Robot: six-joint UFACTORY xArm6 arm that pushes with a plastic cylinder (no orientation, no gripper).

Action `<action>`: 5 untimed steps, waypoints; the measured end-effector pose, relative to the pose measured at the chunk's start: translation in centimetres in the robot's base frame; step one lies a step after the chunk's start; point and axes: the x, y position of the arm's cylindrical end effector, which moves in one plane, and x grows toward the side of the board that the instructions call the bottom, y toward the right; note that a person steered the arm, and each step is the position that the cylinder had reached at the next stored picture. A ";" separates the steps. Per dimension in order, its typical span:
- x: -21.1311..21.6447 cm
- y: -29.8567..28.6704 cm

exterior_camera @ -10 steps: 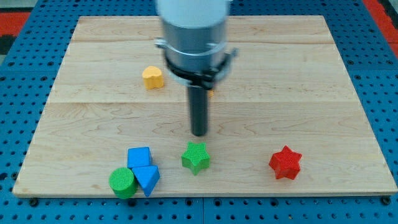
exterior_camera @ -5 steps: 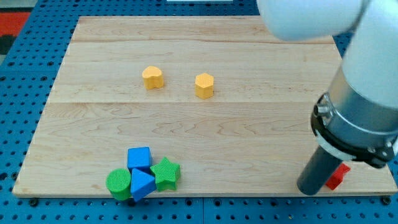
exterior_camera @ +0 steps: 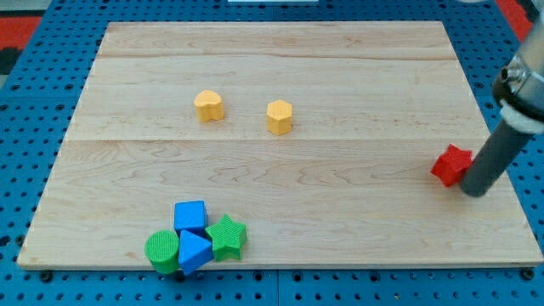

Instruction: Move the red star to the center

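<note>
The red star (exterior_camera: pixel 450 164) lies near the right edge of the wooden board (exterior_camera: pixel 280 76), about halfway down. My tip (exterior_camera: pixel 475 190) is right beside it, touching or almost touching its lower right side. The dark rod rises from there toward the view's upper right.
A yellow heart-like block (exterior_camera: pixel 208 105) and a yellow hexagon (exterior_camera: pixel 279 116) sit left of centre in the upper half. At the bottom left a blue cube (exterior_camera: pixel 190 216), a blue triangle (exterior_camera: pixel 194 251), a green cylinder (exterior_camera: pixel 162 251) and a green star (exterior_camera: pixel 227 237) cluster together.
The red star has moved up and slightly left from the board's bottom right to mid-right. My tip has swung from the star's left to its lower right. The green star joined the bottom-left cluster earlier.
</note>
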 end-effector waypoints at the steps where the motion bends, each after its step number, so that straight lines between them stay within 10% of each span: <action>1: -4.8 -9.4; 2: -8.8 -21.4; 4: 1.6 -5.6; 5: -5.0 -1.9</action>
